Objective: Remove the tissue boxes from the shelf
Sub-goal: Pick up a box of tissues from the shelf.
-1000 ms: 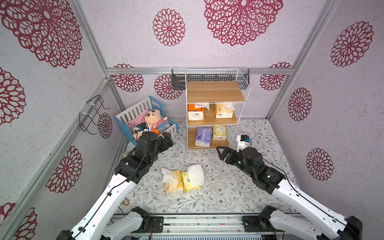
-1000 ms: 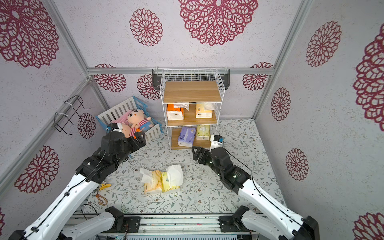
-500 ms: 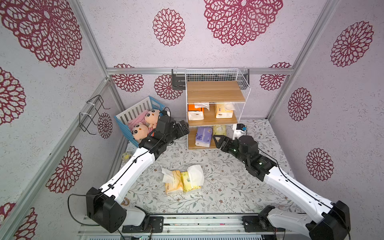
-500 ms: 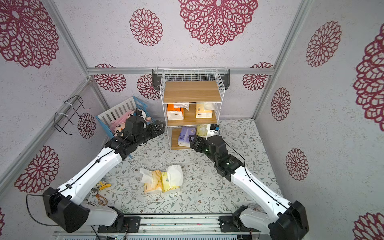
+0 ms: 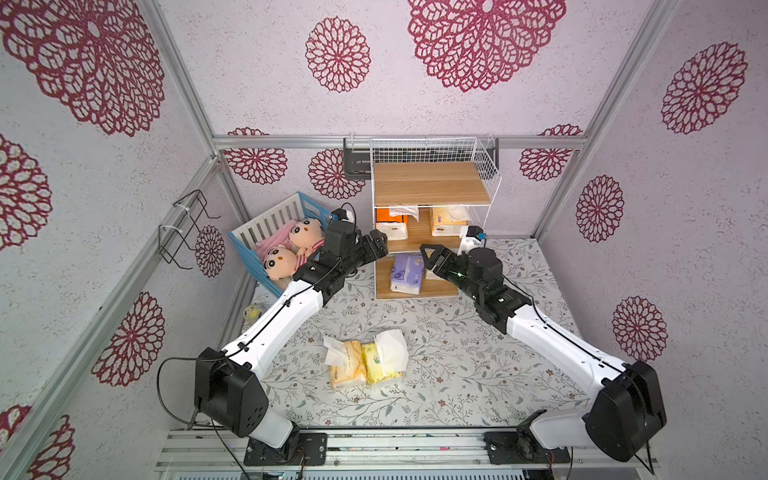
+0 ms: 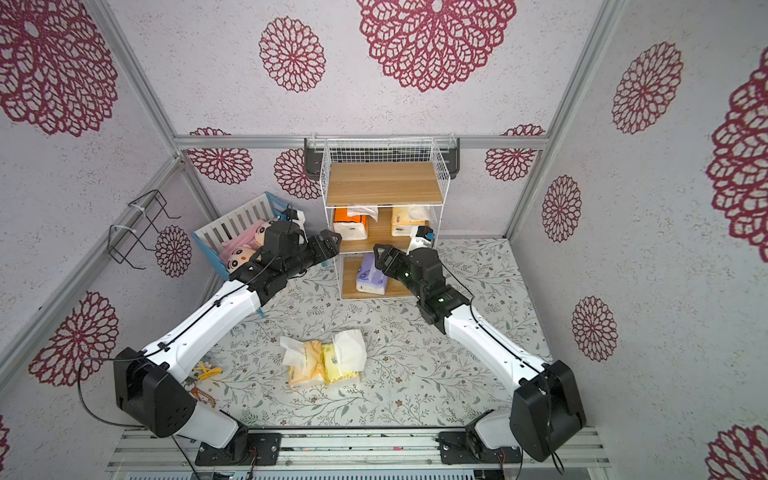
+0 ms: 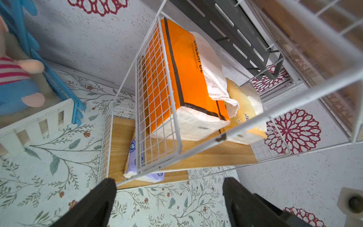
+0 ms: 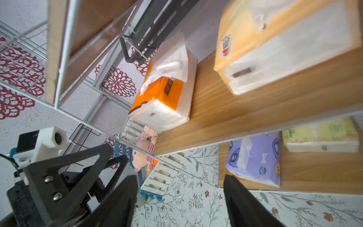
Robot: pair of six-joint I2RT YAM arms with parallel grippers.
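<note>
Orange tissue box [image 7: 188,78], lengthwise into shelf [image 5: 432,183], white end outward

Orange tissue pack [image 7: 188,64], floral mat [image 5: 457,353]

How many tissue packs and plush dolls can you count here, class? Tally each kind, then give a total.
Tissue packs on the shelf: 4
Tissue packs on the mat: 2
Plush dolls: 2
Total: 8
</note>
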